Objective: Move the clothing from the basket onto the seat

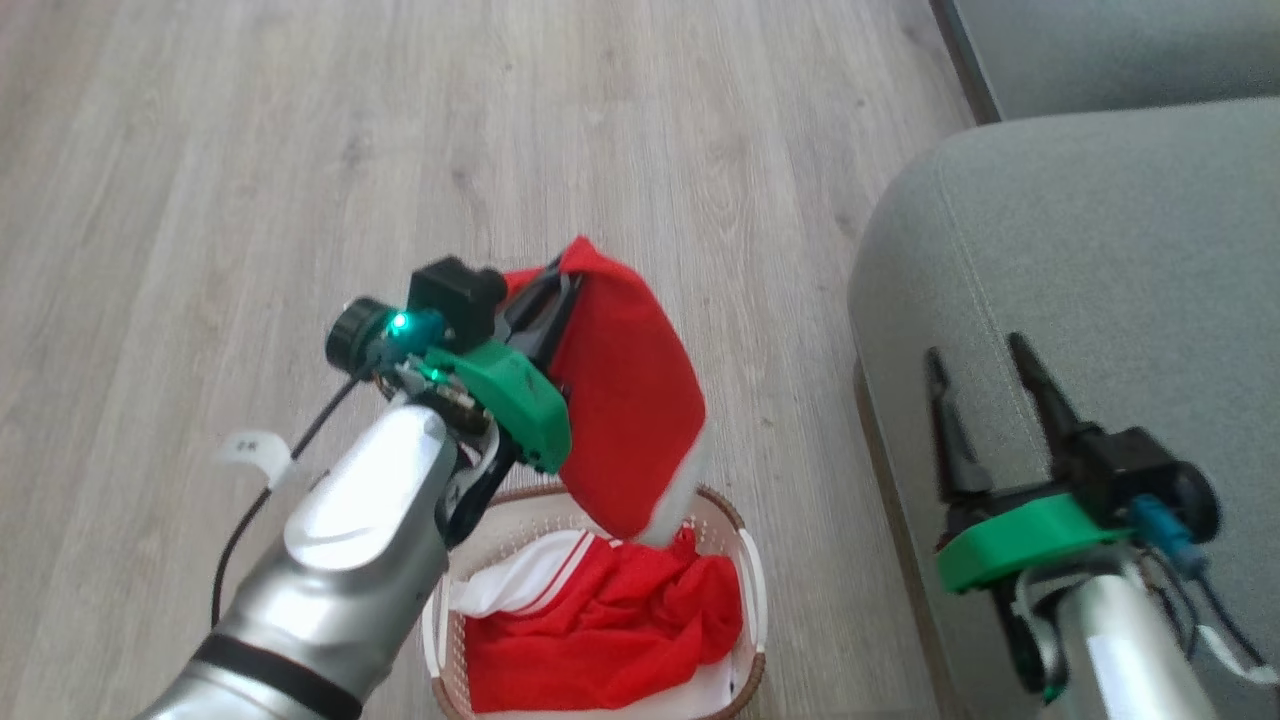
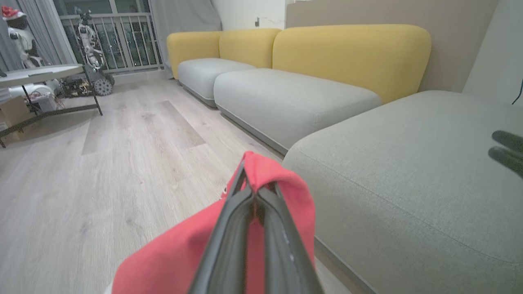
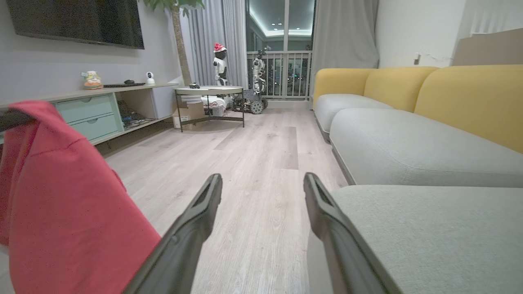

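Left claw point(image 1: 555, 282), pinching a red garment point(image 1: 630, 400) above the basket point(image 1: 760, 600), has the seat point(image 1: 1080, 250) to its right; right claw point(image 1: 975, 350) spread.

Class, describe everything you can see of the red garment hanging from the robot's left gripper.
The red garment is thin, bright red fabric with a white edge at its lower right. It hangs limp, pinched at a fold by the shut left gripper, above the basket. Its lowest corner comes near the clothing inside; whether they touch is unclear.
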### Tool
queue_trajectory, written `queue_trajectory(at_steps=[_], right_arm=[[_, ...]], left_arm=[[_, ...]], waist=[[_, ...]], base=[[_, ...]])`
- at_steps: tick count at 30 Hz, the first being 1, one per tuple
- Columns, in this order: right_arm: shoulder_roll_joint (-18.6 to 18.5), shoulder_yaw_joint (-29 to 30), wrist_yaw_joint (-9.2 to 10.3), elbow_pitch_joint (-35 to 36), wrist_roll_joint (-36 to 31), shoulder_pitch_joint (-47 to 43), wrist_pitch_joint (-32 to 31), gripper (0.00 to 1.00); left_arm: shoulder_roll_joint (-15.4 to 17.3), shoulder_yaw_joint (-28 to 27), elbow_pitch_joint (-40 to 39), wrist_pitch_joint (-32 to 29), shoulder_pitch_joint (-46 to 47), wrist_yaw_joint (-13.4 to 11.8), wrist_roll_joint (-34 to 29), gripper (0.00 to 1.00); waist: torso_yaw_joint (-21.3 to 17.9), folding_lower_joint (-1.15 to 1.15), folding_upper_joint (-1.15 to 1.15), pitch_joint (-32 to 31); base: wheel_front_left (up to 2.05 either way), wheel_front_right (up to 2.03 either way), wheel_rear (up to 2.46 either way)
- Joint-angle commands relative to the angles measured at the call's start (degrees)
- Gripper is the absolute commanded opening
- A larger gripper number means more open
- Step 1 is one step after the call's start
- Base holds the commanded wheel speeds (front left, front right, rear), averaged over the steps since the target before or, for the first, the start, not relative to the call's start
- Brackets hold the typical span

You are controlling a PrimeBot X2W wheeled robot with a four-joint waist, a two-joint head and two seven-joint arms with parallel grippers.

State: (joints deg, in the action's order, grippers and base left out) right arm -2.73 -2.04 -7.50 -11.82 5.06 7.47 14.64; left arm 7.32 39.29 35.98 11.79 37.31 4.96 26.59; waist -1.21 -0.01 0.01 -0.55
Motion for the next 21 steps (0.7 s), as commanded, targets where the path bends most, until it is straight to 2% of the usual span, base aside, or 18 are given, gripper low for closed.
queue_trajectory(at_steps=[1,13,21], right_arm=[[-0.15,-2.41,0.01,1.26,0.27,2.15,0.36,1.0],[-0.15,-12.73,0.01,-4.72,1.2,6.72,0.36,1.0],[-1.27,-18.34,0.01,-14.01,0.99,15.9,0.36,1.0]], left_arm=[[1.4,-2.44,-2.21,-0.07,4.47,-0.17,0.7,0.0],[0.55,-1.37,-4.03,-0.44,6.08,0.04,0.95,0.0],[-0.17,-0.04,-5.71,0.33,5.86,0.41,0.99,0.0]], waist=[[0.37,0.01,-0.01,-0.79],[1.69,0.01,-0.01,-1.72],[2.85,0.01,-0.01,-1.6]], base=[[0.0,0.0,0.0],[0.0,0.0,0.0],[0.0,0.0,0.0]])
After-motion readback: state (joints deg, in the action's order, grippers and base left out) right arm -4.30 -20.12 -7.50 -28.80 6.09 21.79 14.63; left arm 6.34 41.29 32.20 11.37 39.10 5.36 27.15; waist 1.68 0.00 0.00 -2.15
